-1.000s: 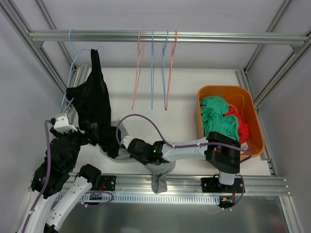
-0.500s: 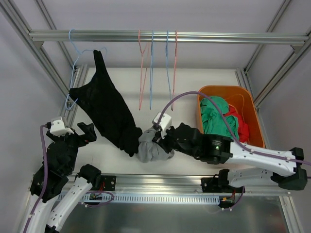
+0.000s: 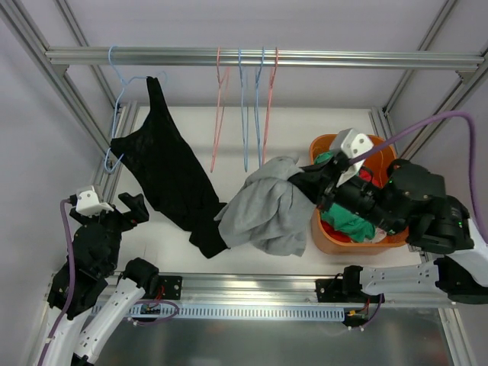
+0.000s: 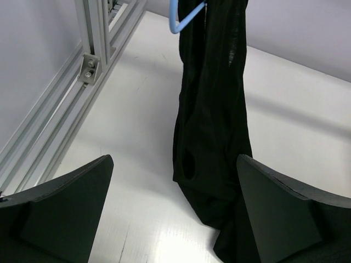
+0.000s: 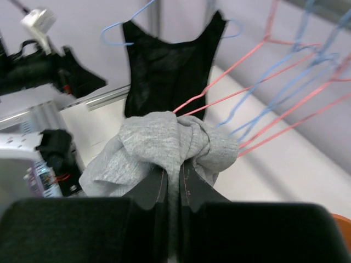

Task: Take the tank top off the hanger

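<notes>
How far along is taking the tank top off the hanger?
Done: the grey garment is free of any hanger. In hand: the right gripper is shut on it, beside the bin. To do: the black tank top still hangs on its blue hanger, the open left gripper near it.

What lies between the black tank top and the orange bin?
A grey garment, clamped in the right end effector, hangs between tank top and orange bin; the top external view shows it.
</notes>
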